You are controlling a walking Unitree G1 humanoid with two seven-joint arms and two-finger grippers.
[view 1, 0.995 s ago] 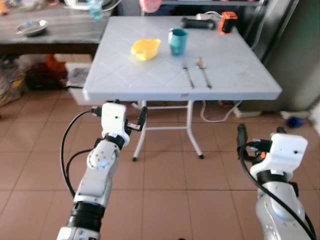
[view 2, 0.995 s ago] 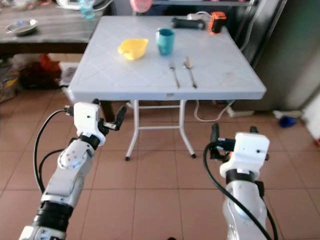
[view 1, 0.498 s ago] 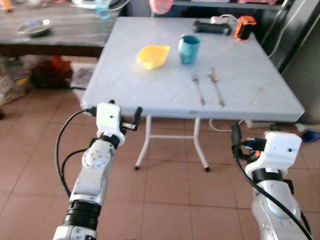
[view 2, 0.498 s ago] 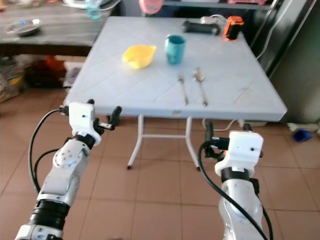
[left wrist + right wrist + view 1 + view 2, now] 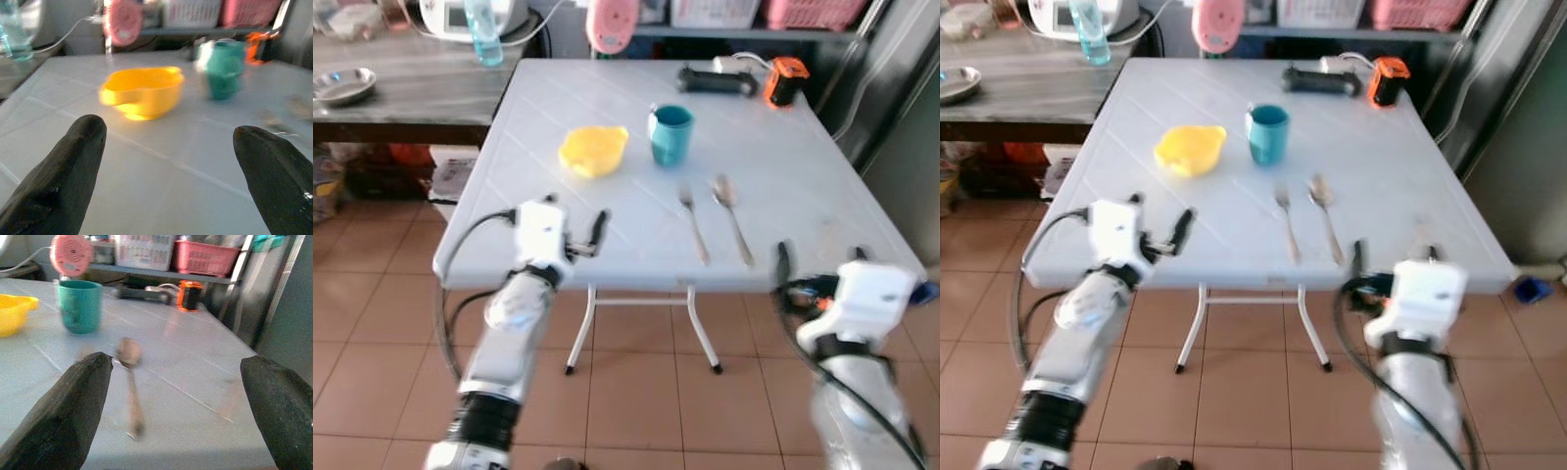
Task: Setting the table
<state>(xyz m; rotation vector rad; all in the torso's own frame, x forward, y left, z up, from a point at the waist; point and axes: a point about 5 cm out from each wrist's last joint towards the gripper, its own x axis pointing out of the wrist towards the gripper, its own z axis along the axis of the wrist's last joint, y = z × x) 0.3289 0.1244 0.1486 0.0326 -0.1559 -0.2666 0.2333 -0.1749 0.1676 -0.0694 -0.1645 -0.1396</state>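
The white plastic table, moulded with diagonal grooves, carried a glossy yellow bowl and teal cup at frame centre, with a metal fork and spoon below. Left gripper and right gripper were spread. No writing was legible.

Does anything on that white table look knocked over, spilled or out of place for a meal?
Nothing is spilled or tipped. The odd ones are a black tool and orange device at the table's far edge.
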